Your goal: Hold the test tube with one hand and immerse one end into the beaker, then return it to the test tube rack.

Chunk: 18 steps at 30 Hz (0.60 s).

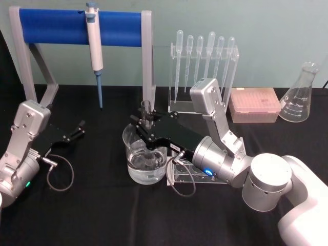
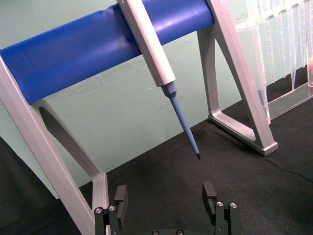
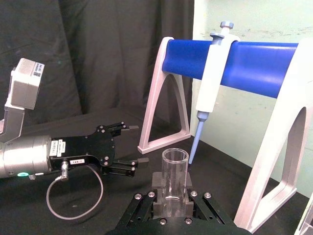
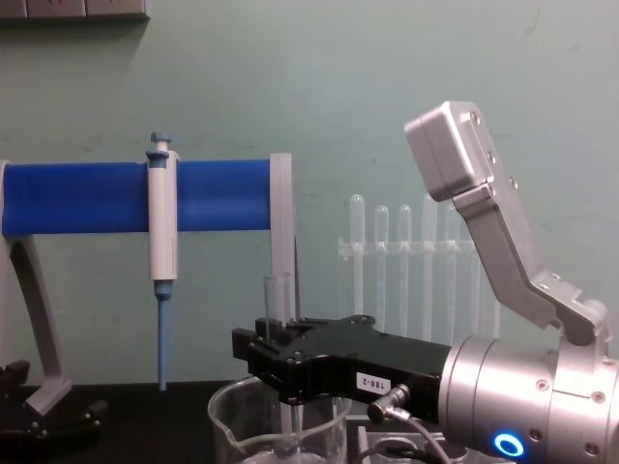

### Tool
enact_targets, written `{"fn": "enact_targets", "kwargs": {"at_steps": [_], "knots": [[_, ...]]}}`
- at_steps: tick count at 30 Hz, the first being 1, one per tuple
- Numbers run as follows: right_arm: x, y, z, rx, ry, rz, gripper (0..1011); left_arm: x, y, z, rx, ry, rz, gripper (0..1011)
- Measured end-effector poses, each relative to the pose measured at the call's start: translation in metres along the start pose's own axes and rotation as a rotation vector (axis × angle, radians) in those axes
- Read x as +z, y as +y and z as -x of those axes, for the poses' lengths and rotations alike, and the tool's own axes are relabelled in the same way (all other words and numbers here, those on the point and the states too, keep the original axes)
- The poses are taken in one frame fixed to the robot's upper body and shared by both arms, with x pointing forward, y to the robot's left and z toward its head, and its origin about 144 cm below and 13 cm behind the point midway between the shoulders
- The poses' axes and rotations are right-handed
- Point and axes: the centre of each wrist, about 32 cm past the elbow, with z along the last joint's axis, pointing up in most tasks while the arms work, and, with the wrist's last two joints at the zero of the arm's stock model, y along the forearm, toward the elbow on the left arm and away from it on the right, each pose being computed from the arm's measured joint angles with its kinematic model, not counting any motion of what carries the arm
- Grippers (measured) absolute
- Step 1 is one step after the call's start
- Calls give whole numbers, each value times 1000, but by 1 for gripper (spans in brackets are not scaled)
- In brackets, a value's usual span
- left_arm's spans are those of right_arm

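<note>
Around the middle of the black counter, the right gripper, black and flat-jawed w/ a silver wrist, reaches over the wide clear glass beaker. Its fingers pinch the long clear glass test tube approx mid-length. Tube stands upright, open rim above the fingers, lower end down inside the beaker, which holds clear liquid; can't tell if the end is wet. Well apart to the left, the left gripper rests low over the counter, fingers spread, nothing btwn them. Farther back: a white-and-blue pipettor hanging on a blue-barred stand, a clear rack of plastic pipettes, a pink tip box and a glass conical flask.
</note>
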Motion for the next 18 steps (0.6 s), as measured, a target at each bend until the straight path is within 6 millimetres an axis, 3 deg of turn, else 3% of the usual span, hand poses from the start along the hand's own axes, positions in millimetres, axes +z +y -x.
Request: {"fn": "enact_targets", "kwargs": {"at_steps": [18], "knots": [[0,0,0,0,0,0,224,0,0,0,0,0,0,1000]]}}
